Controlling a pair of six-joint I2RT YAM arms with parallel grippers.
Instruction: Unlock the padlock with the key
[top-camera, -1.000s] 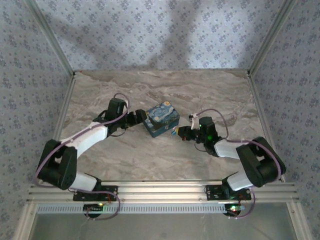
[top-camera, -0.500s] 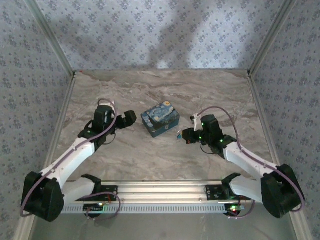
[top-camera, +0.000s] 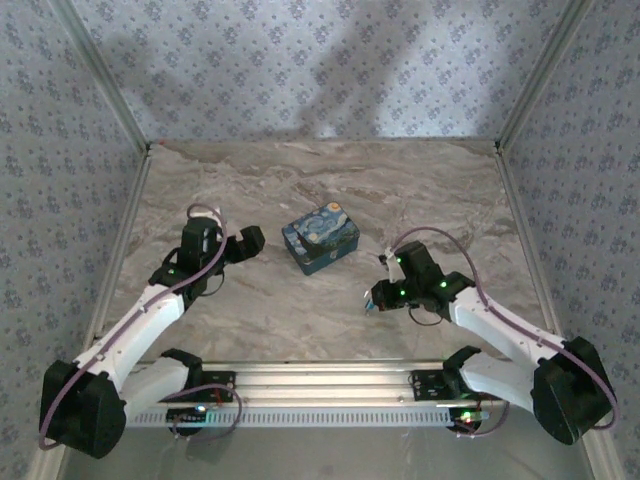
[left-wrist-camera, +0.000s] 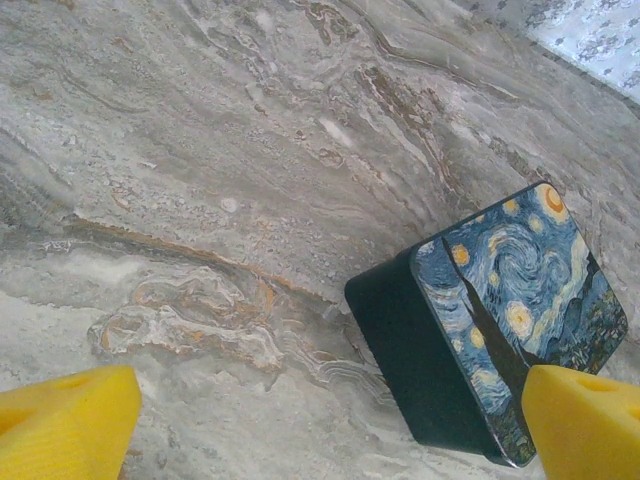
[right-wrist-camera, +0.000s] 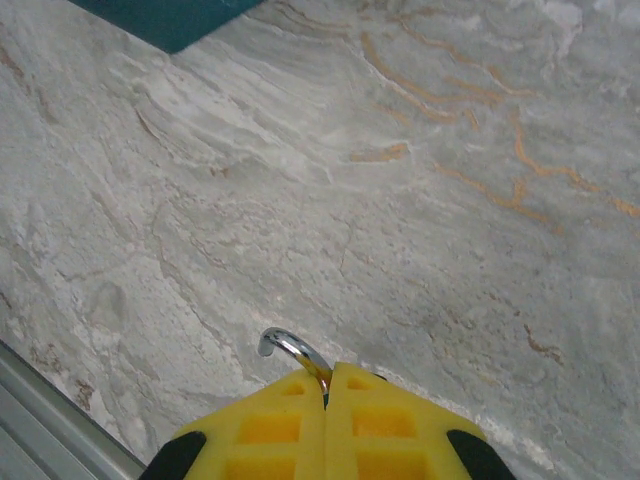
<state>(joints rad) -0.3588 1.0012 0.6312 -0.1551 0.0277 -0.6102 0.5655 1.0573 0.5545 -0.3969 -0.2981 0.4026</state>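
Yellow-padded right gripper (right-wrist-camera: 328, 378) fingers clamp the tiny blue metal padlock (top-camera: 372, 298) at its chrome shackle (right-wrist-camera: 288, 344) — we see the left gripper (left-wrist-camera: 320, 420) spread wide, near the blue starry-print box (left-wrist-camera: 520, 290).

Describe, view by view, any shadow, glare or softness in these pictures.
Top external: broad soft shadows on the back wall, the table evenly lit. Left wrist: the box sharp, the top-right corner washed out. Right wrist: a glint on the metal loop pinched in the right end effector.
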